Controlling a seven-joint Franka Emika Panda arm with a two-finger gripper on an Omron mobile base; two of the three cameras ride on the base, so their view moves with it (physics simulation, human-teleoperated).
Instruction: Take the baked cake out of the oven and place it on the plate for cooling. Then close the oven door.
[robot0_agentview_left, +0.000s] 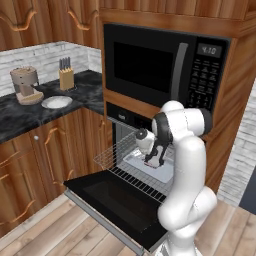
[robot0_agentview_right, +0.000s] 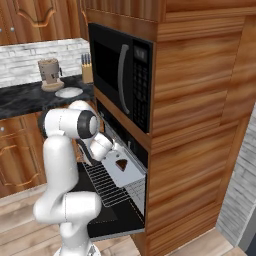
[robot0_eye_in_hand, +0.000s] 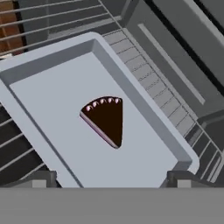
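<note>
The baked cake (robot0_eye_in_hand: 105, 119), a small dark brown wedge, lies on a pale grey tray (robot0_eye_in_hand: 52, 100) on the pulled-out wire rack (robot0_agentview_left: 116, 152) of the oven (robot0_agentview_left: 124, 118). The cake (robot0_agentview_right: 121, 163) is also plain in the right base view. My gripper (robot0_eye_in_hand: 112, 181) hovers above the tray, open, its fingertips (robot0_eye_in_hand: 43, 178) set wide apart to either side below the cake, touching nothing. From the left, the gripper (robot0_agentview_left: 151, 161) hangs over the tray. The oven door (robot0_agentview_left: 112, 197) is dropped fully open. The white plate (robot0_agentview_left: 56, 102) sits on the black counter at the left.
A black microwave (robot0_agentview_left: 160, 65) is built in above the oven. A tan coffee machine (robot0_agentview_left: 25, 85) and a wooden knife block (robot0_agentview_left: 66, 76) stand on the counter (robot0_agentview_left: 15, 117) near the plate. Wooden cabinets flank the oven; the open door juts out over the floor.
</note>
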